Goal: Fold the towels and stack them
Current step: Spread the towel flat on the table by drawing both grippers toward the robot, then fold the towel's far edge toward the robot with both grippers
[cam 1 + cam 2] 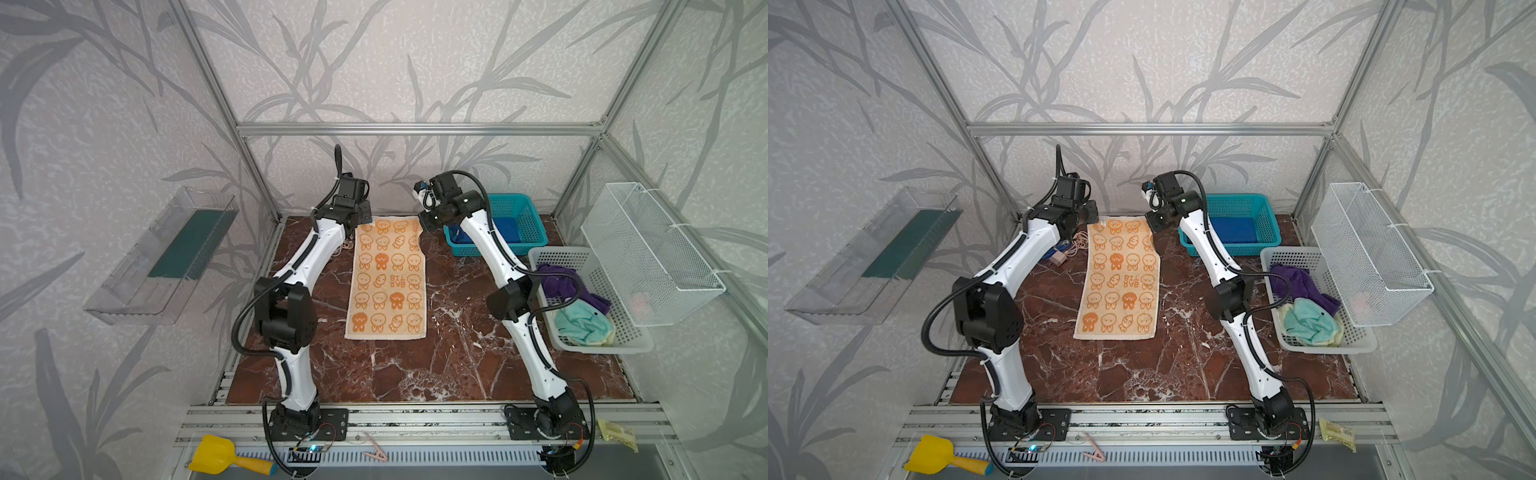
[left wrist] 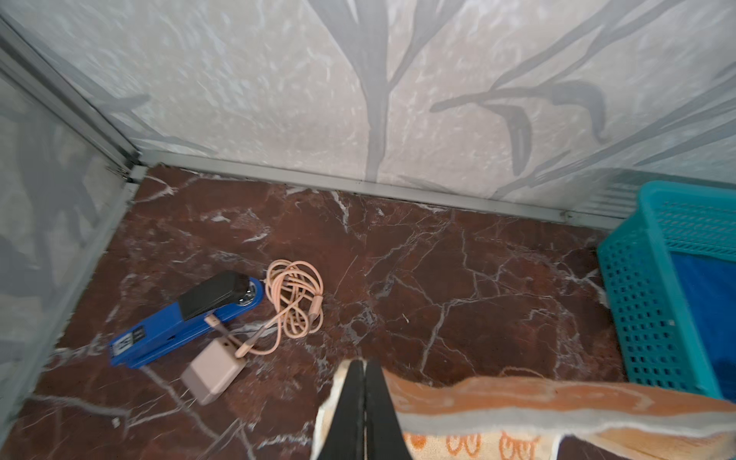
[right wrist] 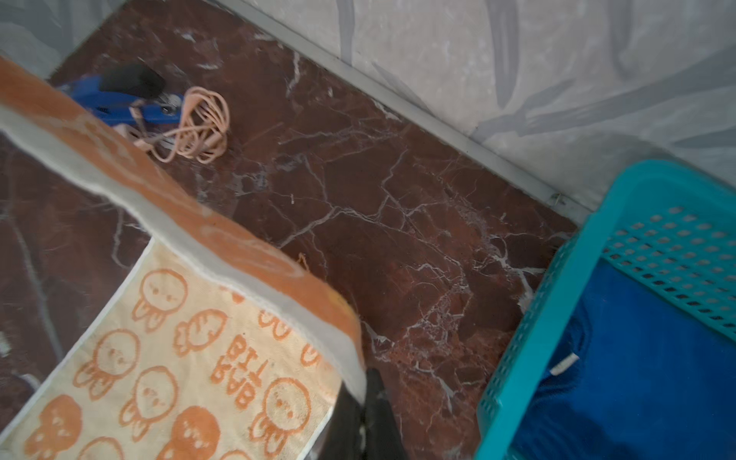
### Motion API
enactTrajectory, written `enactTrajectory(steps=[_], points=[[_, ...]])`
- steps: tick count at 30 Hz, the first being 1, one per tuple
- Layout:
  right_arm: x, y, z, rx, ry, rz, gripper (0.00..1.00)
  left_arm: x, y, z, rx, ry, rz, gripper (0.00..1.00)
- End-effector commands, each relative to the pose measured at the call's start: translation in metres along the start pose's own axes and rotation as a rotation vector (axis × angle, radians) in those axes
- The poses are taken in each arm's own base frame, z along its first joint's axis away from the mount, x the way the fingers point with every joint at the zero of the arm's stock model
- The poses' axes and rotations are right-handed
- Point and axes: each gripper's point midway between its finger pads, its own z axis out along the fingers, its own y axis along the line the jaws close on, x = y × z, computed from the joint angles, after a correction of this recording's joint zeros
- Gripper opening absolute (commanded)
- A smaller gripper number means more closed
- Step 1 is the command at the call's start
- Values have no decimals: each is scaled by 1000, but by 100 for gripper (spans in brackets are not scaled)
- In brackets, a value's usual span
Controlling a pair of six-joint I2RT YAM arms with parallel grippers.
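1. The orange towel (image 1: 386, 282), a small rectangular terry cloth printed with rabbits and lettering, is lying on the middle of the red-brown marble-patterned table (image 1: 457, 353), between the two arms. Much of its far part is standing clear of the surface.
2. Its long axis is running from the arm bases toward the back wall, with one short end pointing at each.
3. The left gripper (image 2: 363, 364) is pinching the far left corner, its black fingers pressed together on the cloth. The right gripper (image 3: 368, 392) is clamping the far right corner likewise, with the hem draping over its fingers.
4. Judged from this pose, you are starting the first fold, which halves the orange towel along its length. Stacking is not yet in hand.
5. The next move is calling for both corners to travel up and toward the near hem in step. You are aiming to keep the raised edge taut and level so that it lands square on the near hem; uneven travel would likely skew the fold.
6. Further out, the blue towel (image 1: 505, 232) is lying flat in the teal lattice plastic basket (image 1: 536, 220), just beside the right gripper.
7. The purple towel (image 1: 559, 280) and the yellow-and-teal towel (image 1: 584, 326) are sitting crumpled in the white perforated plastic basket (image 1: 552, 253) at the table's right edge.
8. A blue stapler (image 2: 179, 318), a coiled pink cable (image 2: 294, 302) and a pale charger plug (image 2: 211, 376) are lying near the left gripper. You should be keeping the cloth clear of them.
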Motion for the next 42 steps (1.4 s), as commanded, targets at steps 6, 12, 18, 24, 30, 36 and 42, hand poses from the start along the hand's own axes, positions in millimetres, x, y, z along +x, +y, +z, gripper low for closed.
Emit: enactTrajectory(steps=[6, 12, 18, 24, 30, 36, 42], points=[[-40, -10, -10, -16, -179, -18, 0, -43, -19, 27, 168, -104, -42, 0], [-10, 11, 4, -100, -66, -95, 0, -4, 3, 34, 206, -40, -132, 0], [26, 40, 0, -46, 94, -317, 0, 35, 25, 21, 250, 17, -184, 0], [45, 52, -12, 34, 185, -415, 0, 73, 30, 6, 254, 123, -168, 0], [74, 81, -20, 43, 262, -447, 0, 102, 47, -19, 200, 181, -162, 0], [114, 108, -36, -44, 285, -369, 0, 152, 60, -42, 170, 276, -224, 0], [159, 134, -46, -76, 340, -410, 0, 177, 74, -69, 134, 268, -237, 0]])
